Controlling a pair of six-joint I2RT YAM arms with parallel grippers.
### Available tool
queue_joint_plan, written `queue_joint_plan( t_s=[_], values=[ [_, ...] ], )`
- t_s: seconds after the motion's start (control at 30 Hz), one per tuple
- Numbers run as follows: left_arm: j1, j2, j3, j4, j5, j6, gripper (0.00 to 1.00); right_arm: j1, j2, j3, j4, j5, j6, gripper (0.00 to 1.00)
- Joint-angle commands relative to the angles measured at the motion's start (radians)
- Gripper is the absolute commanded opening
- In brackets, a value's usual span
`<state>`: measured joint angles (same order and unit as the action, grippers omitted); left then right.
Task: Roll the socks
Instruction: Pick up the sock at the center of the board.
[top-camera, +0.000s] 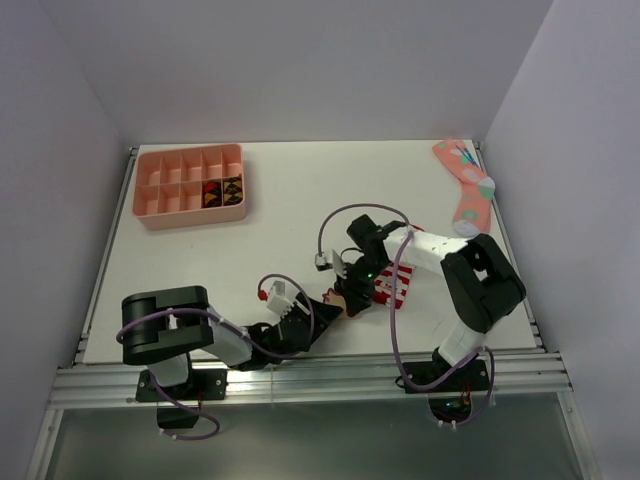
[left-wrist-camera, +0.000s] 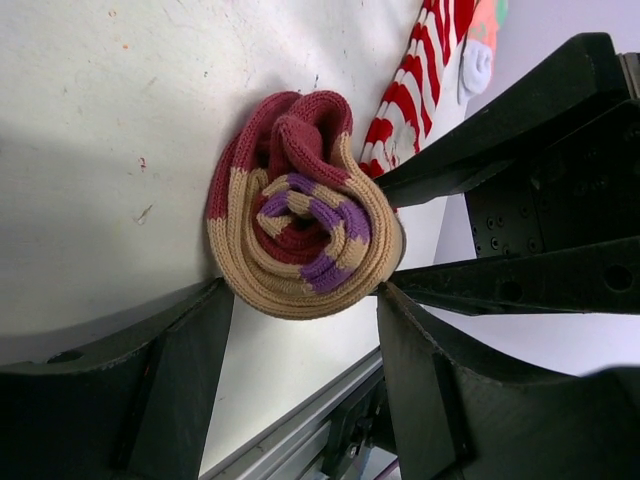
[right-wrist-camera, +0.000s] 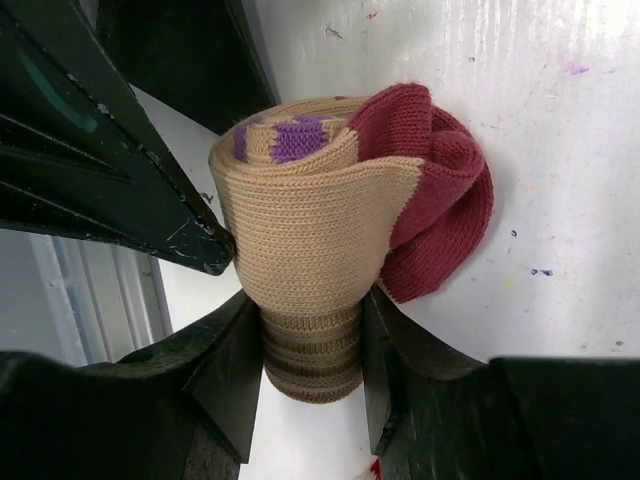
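Observation:
The tan sock (left-wrist-camera: 300, 225) is wound into a tight roll on the white table, its purple-striped cuff in the core and its dark red toe on the outside. My left gripper (left-wrist-camera: 305, 290) straddles the roll's near edge, with both fingertips against its sides. My right gripper (right-wrist-camera: 312, 340) is shut on one end of the same roll (right-wrist-camera: 310, 230), squeezing it narrow. In the top view both grippers meet at the tan sock (top-camera: 340, 302), left gripper (top-camera: 328, 307) and right gripper (top-camera: 353, 296). The red-and-white striped sock (top-camera: 398, 285) lies flat beside them, under the right arm.
A pink sock (top-camera: 465, 190) lies at the far right corner. At the far left stands a pink divided tray (top-camera: 190, 218), with small dark items in two cells. The table's metal front rail (top-camera: 300, 385) runs just in front of the grippers. Walls enclose the table.

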<state>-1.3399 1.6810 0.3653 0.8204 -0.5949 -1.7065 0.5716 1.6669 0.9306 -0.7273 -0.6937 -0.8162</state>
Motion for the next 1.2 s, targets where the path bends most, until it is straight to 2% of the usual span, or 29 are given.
queue_joint_plan(
  t_s=[0.0,0.3,0.57,1.17],
  values=[
    [-0.018,0.023,0.017,-0.03,-0.059,-0.042,0.65,0.013,0.088,-0.021,-0.125,0.092,-0.021,0.34],
    [-0.033,0.063,0.021,-0.02,-0.1,-0.077,0.65,0.013,0.211,0.073,-0.34,0.025,-0.15,0.34],
    [-0.039,0.072,0.024,-0.046,-0.12,-0.102,0.65,0.013,0.286,0.152,-0.442,-0.038,-0.215,0.34],
    [-0.041,0.106,0.101,-0.179,-0.089,-0.136,0.67,0.013,0.324,0.177,-0.443,-0.058,-0.232,0.33]
  ],
)
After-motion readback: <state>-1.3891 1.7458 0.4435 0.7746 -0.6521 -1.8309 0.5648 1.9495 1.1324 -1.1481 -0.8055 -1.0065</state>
